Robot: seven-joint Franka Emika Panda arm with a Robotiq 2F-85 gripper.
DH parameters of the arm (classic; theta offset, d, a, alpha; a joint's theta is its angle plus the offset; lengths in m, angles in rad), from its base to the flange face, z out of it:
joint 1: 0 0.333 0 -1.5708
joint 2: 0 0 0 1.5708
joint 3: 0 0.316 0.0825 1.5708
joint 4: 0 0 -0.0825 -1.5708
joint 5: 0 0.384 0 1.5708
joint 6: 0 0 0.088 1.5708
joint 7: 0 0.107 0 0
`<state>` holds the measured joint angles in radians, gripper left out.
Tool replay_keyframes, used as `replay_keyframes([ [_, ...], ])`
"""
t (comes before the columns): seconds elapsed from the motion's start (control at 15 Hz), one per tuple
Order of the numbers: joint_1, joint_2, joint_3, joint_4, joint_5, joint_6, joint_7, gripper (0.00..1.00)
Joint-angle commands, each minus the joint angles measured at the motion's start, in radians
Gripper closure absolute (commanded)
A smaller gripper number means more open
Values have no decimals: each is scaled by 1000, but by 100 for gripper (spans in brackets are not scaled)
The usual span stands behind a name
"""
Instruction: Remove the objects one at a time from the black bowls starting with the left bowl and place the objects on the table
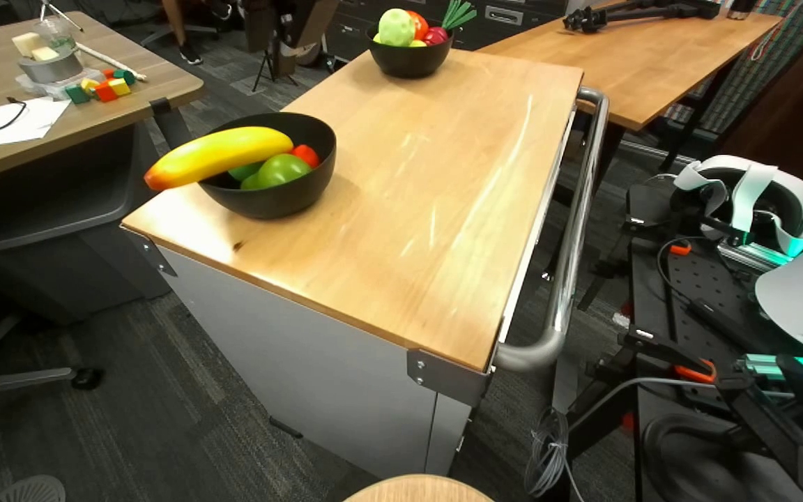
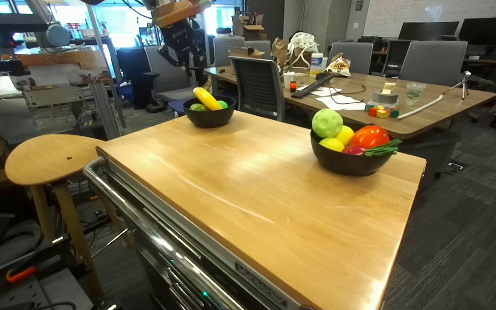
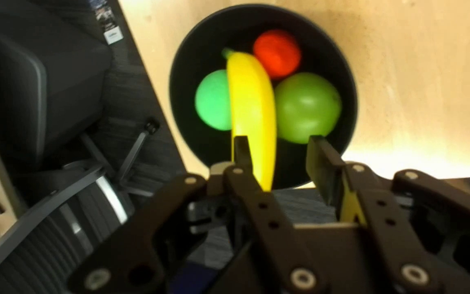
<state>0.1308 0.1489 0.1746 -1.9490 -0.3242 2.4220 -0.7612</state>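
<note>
One light-wood table (image 1: 429, 209), presumably for setting-down; two matte black bowls (image 2: 349, 166), well apart, probably to leave unloading room; one gripper (image 3: 279, 143), spread, pinching nothing, above one bowl (image 1: 297, 197), apparently ready for a grasp; one yellow banana (image 1: 220, 155), laid across that bowl, overhanging it, likely too long to nestle; one glossy green fruit (image 3: 309, 109), one mint-green ball (image 3: 213, 100), one red fruit (image 3: 277, 53), inside alongside

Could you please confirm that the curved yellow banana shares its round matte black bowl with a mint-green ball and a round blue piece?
Not quite: the round piece is red, not blue, as the wrist view shows. The curved yellow banana does share its round matte black bowl with a mint-green ball.
</note>
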Motion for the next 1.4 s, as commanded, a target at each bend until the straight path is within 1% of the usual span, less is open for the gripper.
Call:
replay_keyframes([
  [0.0, -19, 37, -12, 26, 48, 196, 19, 26],
  [0.13, -29, 87, -7, 41, 105, 301, 32, 11],
  [0.2, -32, 110, -4, 51, 125, 315, 33, 4],
  [0.27, -33, 138, -3, 68, 138, 309, 42, 0],
  [0.47, -33, 207, -1, 116, 158, 259, 72, 0],
  [0.73, -28, 287, -7, 181, 141, 228, 129, 0],
  [1.2, -14, 354, 4, 271, 133, 77, 172, 0],
  [1.27, -11, 362, 2, 281, 129, 63, 178, 4],
  [1.33, -9, 367, 0, 287, 127, 54, 180, 26],
])
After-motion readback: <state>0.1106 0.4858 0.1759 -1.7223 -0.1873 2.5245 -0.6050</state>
